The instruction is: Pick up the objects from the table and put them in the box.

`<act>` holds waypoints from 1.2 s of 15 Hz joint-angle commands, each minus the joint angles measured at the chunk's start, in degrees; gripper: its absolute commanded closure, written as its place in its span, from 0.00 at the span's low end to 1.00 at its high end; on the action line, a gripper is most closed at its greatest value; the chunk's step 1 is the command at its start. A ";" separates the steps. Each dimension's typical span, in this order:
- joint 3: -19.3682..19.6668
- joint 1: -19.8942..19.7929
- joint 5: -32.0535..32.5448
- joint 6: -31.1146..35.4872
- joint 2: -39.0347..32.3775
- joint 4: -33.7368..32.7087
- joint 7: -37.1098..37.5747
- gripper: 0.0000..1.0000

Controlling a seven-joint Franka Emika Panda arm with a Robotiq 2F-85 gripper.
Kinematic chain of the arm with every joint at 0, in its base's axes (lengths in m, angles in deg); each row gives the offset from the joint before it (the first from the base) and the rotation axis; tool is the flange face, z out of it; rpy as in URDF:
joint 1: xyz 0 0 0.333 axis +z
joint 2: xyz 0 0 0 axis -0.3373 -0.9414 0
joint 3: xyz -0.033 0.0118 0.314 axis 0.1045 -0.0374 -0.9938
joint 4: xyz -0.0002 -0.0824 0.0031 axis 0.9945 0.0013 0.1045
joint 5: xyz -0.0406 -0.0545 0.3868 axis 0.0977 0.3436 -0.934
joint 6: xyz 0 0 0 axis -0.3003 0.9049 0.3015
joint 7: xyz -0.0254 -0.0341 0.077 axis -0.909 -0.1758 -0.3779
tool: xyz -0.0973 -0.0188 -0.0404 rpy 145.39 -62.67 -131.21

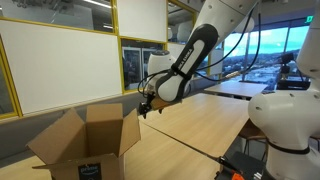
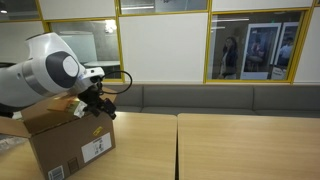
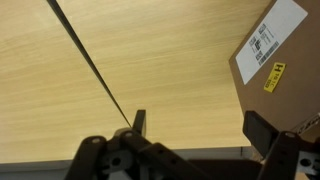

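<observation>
An open brown cardboard box (image 1: 85,148) stands on the light wooden table (image 1: 200,125). It also shows in an exterior view (image 2: 60,135) and at the upper right of the wrist view (image 3: 285,55). My gripper (image 1: 146,108) hangs in the air beside the box's open flap, also seen in an exterior view (image 2: 97,108). In the wrist view the fingers (image 3: 200,135) are spread apart with only bare table between them. No loose object is visible on the table.
A dark seam (image 3: 90,65) runs between two tabletops. Windows and glass partitions (image 2: 250,45) stand behind a bench seat. A white robot base (image 1: 285,120) sits at the table's side.
</observation>
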 commanded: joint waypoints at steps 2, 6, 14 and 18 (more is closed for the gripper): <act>6.62 8.77 -5.68 -2.69 -3.87 4.03 -3.76 0.00; 8.36 12.66 -8.19 -2.01 -3.17 5.51 -4.68 0.00; 4.59 13.30 -11.90 2.95 4.47 3.72 -3.67 0.00; -8.86 3.22 -20.39 5.83 7.98 2.36 -8.59 0.00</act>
